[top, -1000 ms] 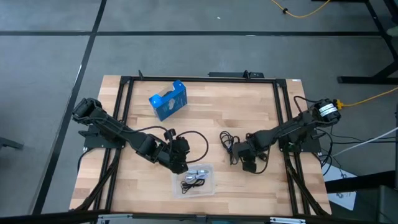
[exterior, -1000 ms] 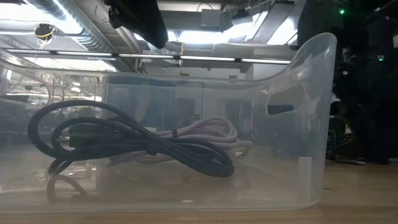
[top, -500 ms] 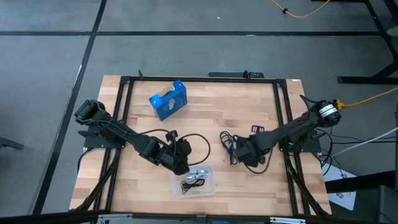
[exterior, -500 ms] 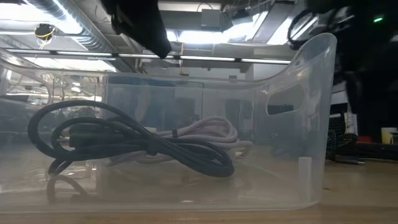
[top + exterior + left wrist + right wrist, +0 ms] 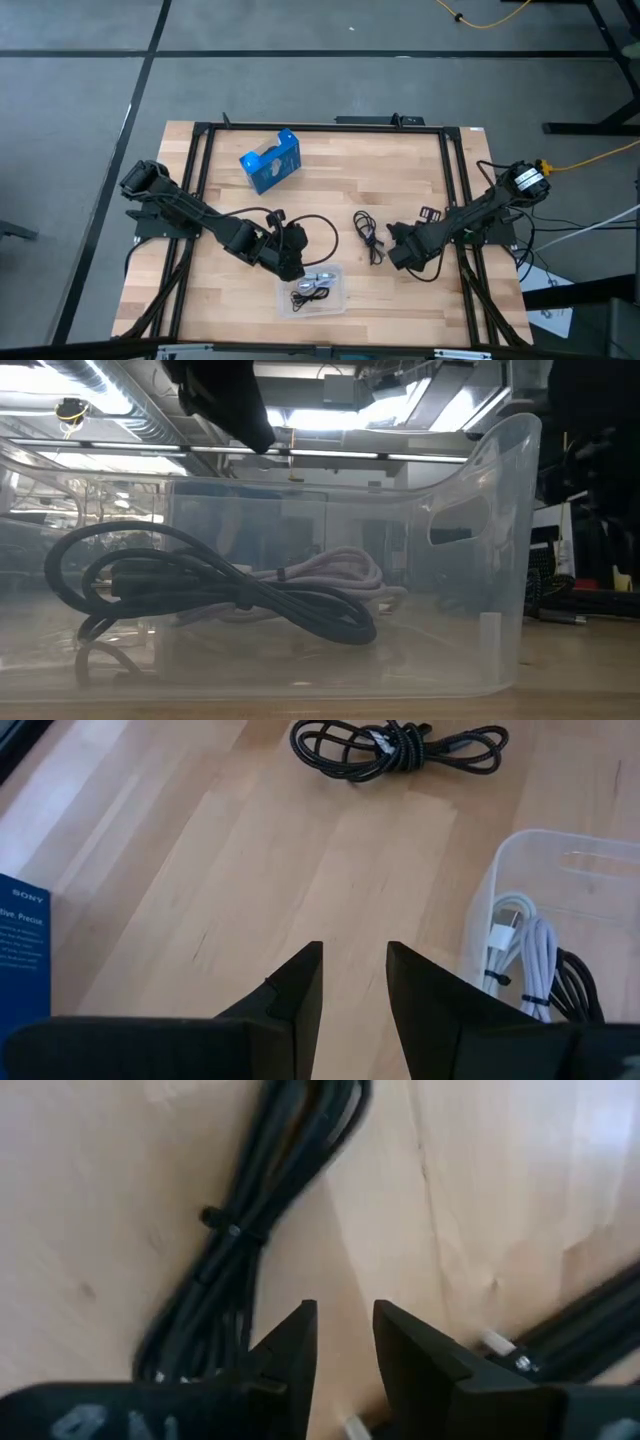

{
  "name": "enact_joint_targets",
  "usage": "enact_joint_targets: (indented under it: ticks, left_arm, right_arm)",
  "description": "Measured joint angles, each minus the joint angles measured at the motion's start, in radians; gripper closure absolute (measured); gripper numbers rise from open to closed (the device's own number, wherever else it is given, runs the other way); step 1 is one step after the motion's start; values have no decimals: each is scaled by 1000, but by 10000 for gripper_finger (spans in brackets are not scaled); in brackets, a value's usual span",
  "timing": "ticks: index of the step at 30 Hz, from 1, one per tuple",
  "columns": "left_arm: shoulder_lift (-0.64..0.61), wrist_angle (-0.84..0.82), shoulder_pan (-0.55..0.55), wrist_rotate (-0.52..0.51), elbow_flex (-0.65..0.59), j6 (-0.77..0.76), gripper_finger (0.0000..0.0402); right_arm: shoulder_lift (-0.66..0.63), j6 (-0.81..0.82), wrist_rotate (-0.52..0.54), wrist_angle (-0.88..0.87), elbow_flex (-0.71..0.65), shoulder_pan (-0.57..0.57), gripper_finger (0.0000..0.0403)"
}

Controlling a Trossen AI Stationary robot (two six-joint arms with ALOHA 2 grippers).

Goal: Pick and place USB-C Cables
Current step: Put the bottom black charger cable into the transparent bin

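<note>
One black USB-C cable lies bundled on the bare wood between the two arms; it also shows in the left wrist view and, tied at its middle, in the right wrist view. My right gripper is open, just right of this cable, with its fingertips short of it. The clear tray holds a black cable and a light grey cable. My left gripper hovers open at the tray's far left corner, holding nothing.
The blue box lies near the table's far left. A black metal frame runs along the table's sides. A loose black lead loops beside the left gripper. Bare wood lies between the box and the cable.
My right gripper has drawn back from the black cable toward the table's right edge, and more of the cable's length now shows on the wood.
</note>
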Motion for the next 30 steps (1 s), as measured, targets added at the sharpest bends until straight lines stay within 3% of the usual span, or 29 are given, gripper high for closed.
enact_joint_targets:
  ticks: [9,18,24,30]
  left_arm:
    - [-1,0,0,0,0,0,296]
    - [-1,0,0,0,0,0,296]
    - [-1,0,0,-1,0,-7,296]
    - [-1,0,0,1,0,-26,296]
  right_arm:
    - [-1,-74,39,22,80,-35,295]
    - [-1,-113,-112,17,150,-57,295]
    - [-1,-175,-40,29,198,-57,295]
    - [-1,-188,-37,40,197,-53,295]
